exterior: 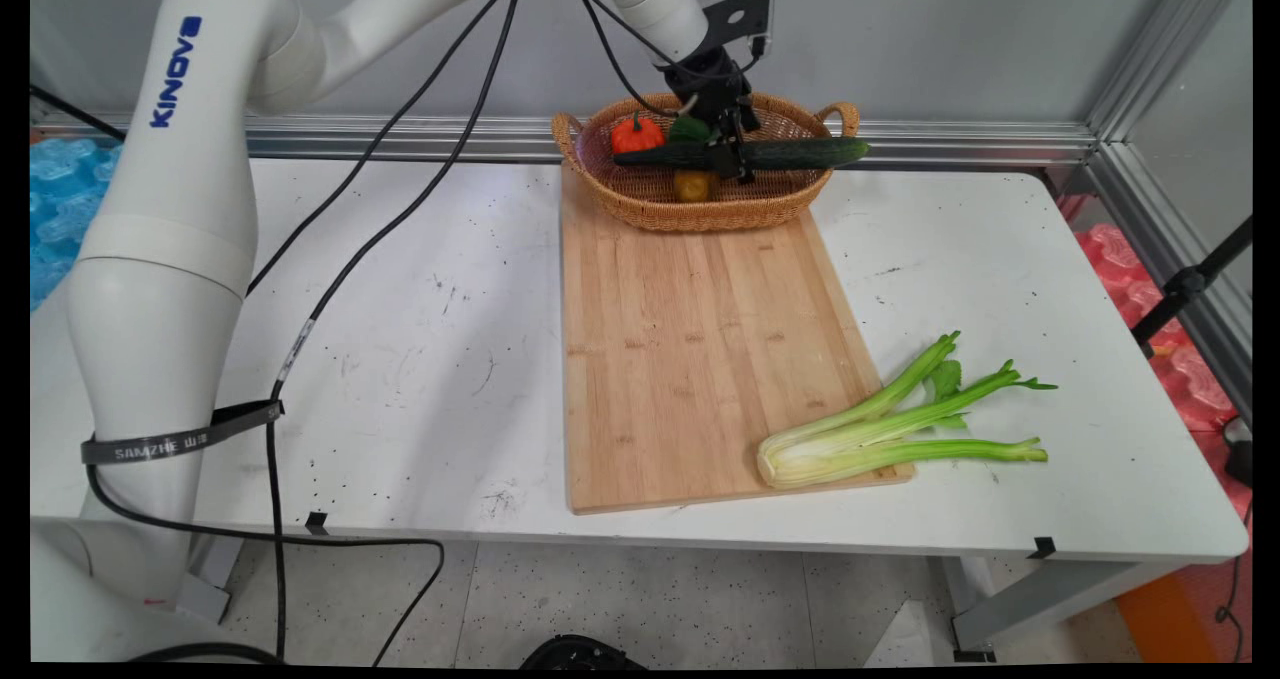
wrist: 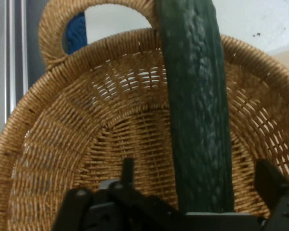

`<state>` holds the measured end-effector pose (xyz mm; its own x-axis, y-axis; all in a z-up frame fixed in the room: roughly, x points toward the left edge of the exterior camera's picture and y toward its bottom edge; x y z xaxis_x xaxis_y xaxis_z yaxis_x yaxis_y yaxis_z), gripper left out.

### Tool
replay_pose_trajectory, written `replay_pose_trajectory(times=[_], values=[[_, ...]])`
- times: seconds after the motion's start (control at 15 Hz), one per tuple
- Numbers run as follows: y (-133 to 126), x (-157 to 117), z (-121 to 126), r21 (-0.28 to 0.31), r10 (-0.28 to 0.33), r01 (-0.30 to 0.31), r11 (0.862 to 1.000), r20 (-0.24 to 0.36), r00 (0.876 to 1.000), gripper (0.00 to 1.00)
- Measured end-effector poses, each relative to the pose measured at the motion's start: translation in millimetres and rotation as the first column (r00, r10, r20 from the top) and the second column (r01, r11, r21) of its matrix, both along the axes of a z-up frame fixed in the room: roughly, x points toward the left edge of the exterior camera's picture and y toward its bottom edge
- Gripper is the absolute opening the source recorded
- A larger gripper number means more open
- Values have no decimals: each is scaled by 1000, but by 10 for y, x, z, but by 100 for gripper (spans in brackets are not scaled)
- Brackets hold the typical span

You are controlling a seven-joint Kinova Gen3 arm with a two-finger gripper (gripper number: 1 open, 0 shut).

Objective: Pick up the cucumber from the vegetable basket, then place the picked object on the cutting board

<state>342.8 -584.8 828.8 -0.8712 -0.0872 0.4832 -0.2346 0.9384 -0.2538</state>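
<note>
- The claw [exterior: 738, 154] hangs over the basket [exterior: 780, 209] at the far end of the bench [exterior: 400, 359], open around the middle of a cucumber [exterior: 790, 152].
- The cucumber lies level, crosswise over the basket, its right tip past the right rim near the handle. Not yet gripped, it is not tipping.
- In the hand view the cucumber [wrist: 197, 120] runs straight up between the fingers [wrist: 272, 180], with the basket [wrist: 86, 144] floor below it. Whether it is clear of the weave or touching it, I cannot tell.
- Inside the basket sit a red pepper [exterior: 637, 134] at the left, something green [exterior: 688, 127] beside it under the claw, and a yellow piece [exterior: 692, 186] on the near side.
- The basket stands on the far end of a board [exterior: 690, 359]; the board's middle is bare.
- Celery [exterior: 880, 424] lies at the board's near right corner, its root end on the wood and its stalks out over the bench, well apart from the claw.
</note>
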Motion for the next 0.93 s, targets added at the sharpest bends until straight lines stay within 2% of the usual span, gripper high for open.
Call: replay_pose_trajectory(times=[0.07,0.67,0.93], values=[[-6,2,-15,1,-3,3,1000,1,1000,0],[-25,17,-101,25,-11,12,1000,-6,1000,0],[-7,-35,46,12,-1,1,1000,-20,1000,0]])
